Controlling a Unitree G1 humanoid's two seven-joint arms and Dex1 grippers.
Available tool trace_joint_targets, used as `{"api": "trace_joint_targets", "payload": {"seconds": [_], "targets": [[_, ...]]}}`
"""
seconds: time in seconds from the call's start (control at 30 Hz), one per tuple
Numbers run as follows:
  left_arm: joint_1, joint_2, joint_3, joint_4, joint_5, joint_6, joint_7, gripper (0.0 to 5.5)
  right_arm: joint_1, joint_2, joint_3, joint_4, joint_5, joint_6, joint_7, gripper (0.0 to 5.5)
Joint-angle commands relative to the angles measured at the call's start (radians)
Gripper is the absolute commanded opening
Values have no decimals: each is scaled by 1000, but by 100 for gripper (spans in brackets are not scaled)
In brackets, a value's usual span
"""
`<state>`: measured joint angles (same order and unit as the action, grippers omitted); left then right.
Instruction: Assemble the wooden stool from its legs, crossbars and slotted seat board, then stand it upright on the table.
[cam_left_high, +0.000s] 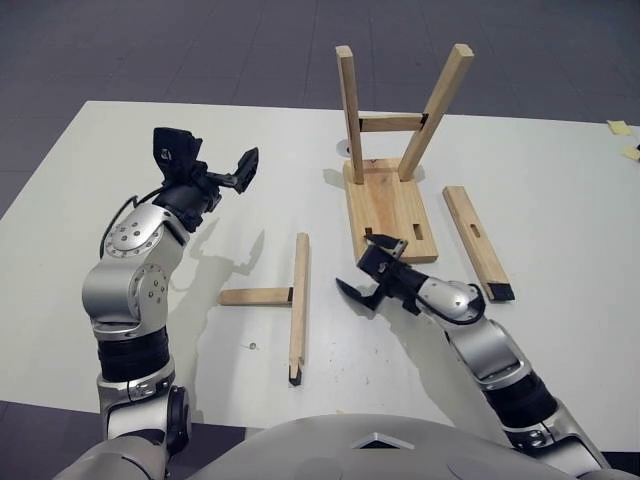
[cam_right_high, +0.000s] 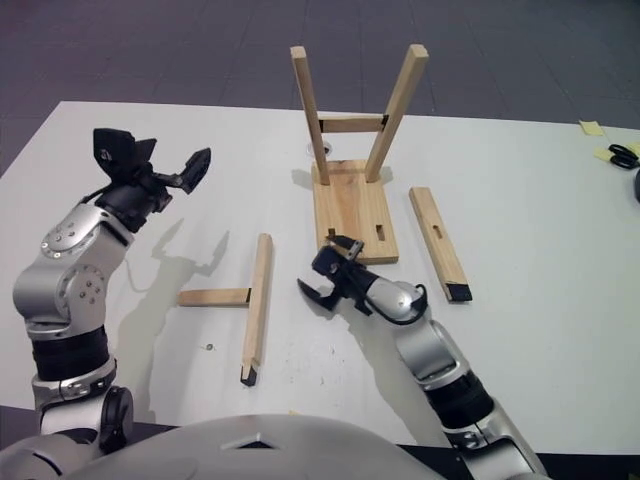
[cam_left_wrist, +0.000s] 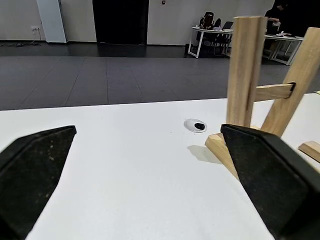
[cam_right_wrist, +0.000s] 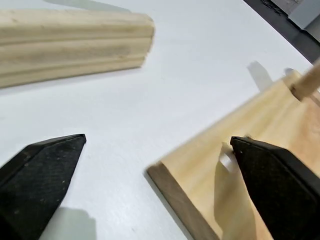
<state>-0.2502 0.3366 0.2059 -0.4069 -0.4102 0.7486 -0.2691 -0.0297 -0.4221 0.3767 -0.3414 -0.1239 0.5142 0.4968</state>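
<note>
White table (cam_left_high: 560, 200); 12 o'clock = away from robot.

Nearest: pale wooden leg w/ black end cap (cam_left_high: 298, 305) lies flat, long axis 12–6, cap at the 6 end. Short pale wooden crossbar (cam_left_high: 255, 296) juts from its mid-length toward 9, so the pair makes a T. Small dark bit (cam_left_high: 253, 346) on table at 7 of the T.

R gripper (cam_left_high: 368, 268) sits at 3 of that leg, low over table. Jaws spread wide, nothing held. One fingertip (cam_right_wrist: 260, 170) is over near corner of flat slotted pale wood seat board (cam_left_high: 395, 215), the other over bare table. Contact w/ board: can't tell.

Slotted loose wooden leg w/ black cap (cam_left_high: 478, 243) lies flat at 3 of board, just beside it, apart.

At board's far end, left upright leg (cam_left_high: 349, 105) and right upright leg (cam_left_high: 440, 100) stand up, the right one tilted, joined by upper crossbar (cam_left_high: 392, 124).

L gripper (cam_left_wrist: 149, 131) is up off table at 9 of board, well apart. Jaws wide, empty, facing the table's far edge.

Round cable port (cam_left_wrist: 195, 125) at 11 of board.
</note>
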Motion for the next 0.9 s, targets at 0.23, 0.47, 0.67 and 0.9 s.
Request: {"api": "trace_joint_targets", "payload": {"seconds": [0.23,0.47,0.67,0.9], "targets": [[212,224,-108,-178,-94,109,-268,538,25,198,-181,-248,393,314,10,540],[365,541,-185,-180,20,-129,-612,538,73,168,-210,-272,416,318,-30,540],[394,557,-334,-175,162,-315,-653,538,82,163,-203,-266,420,310,-53,540],[304,571,-412,-31,341,-544,-685,538,95,161,-200,-269,433,313,-73,540]]}}
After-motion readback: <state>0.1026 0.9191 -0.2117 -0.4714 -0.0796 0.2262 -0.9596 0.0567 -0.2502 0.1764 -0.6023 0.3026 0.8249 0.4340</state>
